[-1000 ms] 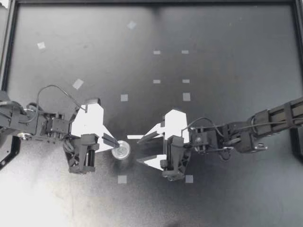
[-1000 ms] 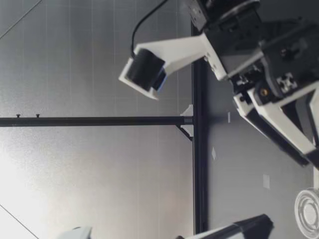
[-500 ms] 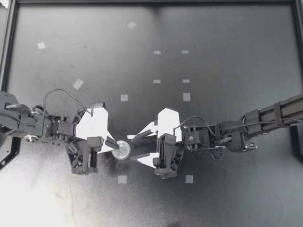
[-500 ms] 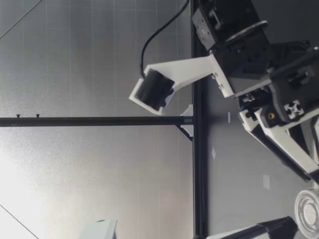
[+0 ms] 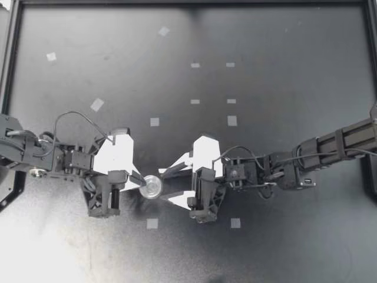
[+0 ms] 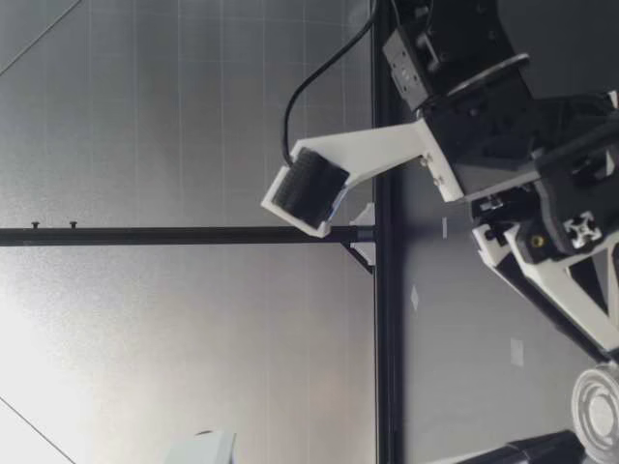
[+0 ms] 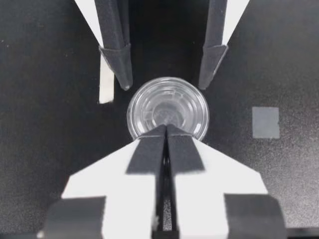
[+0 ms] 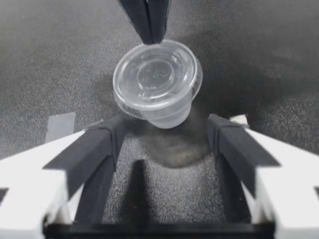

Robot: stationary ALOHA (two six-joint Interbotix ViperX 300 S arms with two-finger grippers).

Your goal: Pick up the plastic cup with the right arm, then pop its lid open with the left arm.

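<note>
A small clear plastic cup [image 5: 152, 187] stands on the black table. My left gripper [image 5: 140, 179] is shut, empty, at its rim. The left wrist view shows the shut tips [image 7: 166, 130] over the near rim of the cup [image 7: 168, 105]. My right gripper [image 5: 164, 184] comes in from the right and stands open, one finger on either side of the cup. In the right wrist view the cup [image 8: 157, 82] stands just ahead of the open right gripper [image 8: 164, 130], and neither finger [image 8: 97, 149] touches it. In the low view the cup [image 6: 598, 406] sits below a white right finger [image 6: 566, 300].
Pale tape squares dot the table, two of them near the grippers [image 5: 152, 223] [image 5: 235, 223] and several farther back [image 5: 154, 122]. A black frame rail [image 5: 12, 59] borders the table; its post [image 6: 385, 338] shows in the low view.
My right gripper has slid left, still open, until its fingers flank the cup. The left gripper shifted slightly right early on and stays shut by the cup.
</note>
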